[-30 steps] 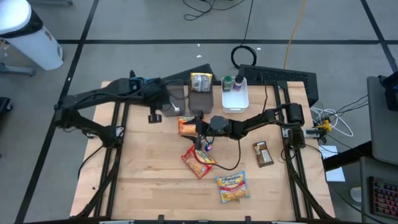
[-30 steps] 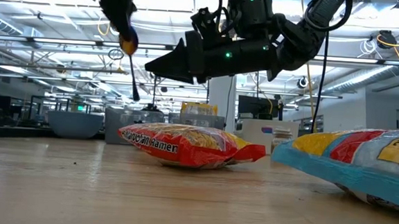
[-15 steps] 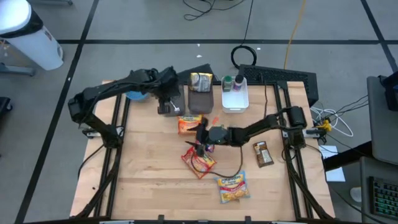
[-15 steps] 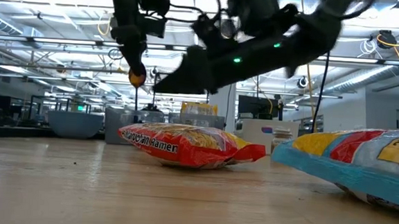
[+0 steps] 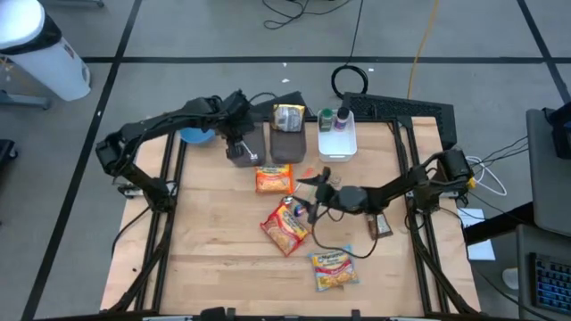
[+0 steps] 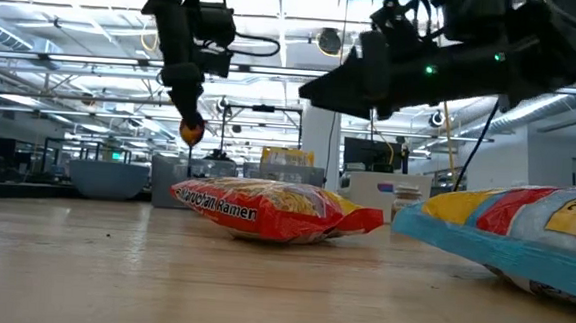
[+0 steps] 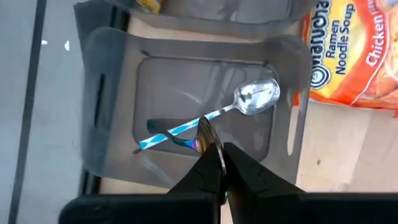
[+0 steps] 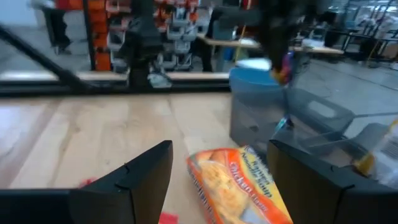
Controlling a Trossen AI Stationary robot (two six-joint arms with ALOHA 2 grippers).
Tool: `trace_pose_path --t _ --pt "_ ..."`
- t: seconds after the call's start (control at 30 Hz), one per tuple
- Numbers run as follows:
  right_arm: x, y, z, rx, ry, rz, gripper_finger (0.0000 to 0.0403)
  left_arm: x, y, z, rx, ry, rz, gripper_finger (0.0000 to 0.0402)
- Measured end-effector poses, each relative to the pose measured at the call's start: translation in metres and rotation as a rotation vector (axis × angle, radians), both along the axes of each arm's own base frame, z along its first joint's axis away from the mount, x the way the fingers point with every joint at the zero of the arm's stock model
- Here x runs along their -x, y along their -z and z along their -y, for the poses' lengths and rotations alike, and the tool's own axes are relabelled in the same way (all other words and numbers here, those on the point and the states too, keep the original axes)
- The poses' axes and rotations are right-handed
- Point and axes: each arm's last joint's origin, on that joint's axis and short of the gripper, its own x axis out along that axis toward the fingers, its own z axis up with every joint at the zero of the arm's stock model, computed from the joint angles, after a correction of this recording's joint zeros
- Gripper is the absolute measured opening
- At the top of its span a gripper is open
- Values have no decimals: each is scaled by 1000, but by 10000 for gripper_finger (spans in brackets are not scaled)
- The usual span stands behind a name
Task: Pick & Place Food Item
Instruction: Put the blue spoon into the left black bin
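Since earlier, right tool (image 5: 314, 183) withdrew rightward, jaws open, empty. Left tool (image 7: 216, 163), closed, apparently pinching a spoon (image 7: 256, 98) over the grey tray (image 7: 118, 118) near the tabletop's far edge.

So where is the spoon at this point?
The spoon lies inside the grey bin at the table's back left, beside the orange ramen packet, with the shut left claw directly above it.

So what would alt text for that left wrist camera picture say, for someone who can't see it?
Two dark fingers, pinched shut on a utensil, hang over a grey plastic bin where a spoon with a blue-and-white striped handle lies. An orange ramen packet lies on the wooden table beside the bin.
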Motion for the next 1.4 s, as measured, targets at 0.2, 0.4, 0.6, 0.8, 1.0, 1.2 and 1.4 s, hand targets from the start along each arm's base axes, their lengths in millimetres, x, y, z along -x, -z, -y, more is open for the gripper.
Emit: trace_pose_path --t 0.2,0.4,0.6,0.8,1.0,1.2,1.4 --pt "9 2 6 -5 13 29 253 -1 16 1 -24 -26 14 5" --pt "9 4 8 -13 20 19 253 -5 21 4 -30 -21 35 10" --pt "9 4 9 -10 23 16 253 -11 24 10 -31 -8 63 14" --pt "9 4 10 -10 25 16 253 -17 31 16 -19 12 117 10" --pt "9 4 10 -17 23 19 253 -15 44 20 -26 -1 110 20" --pt "8 4 10 -17 23 19 253 -17 50 24 -36 5 113 13" --pt "8 4 10 -17 23 19 253 -18 60 24 -56 -2 138 22"
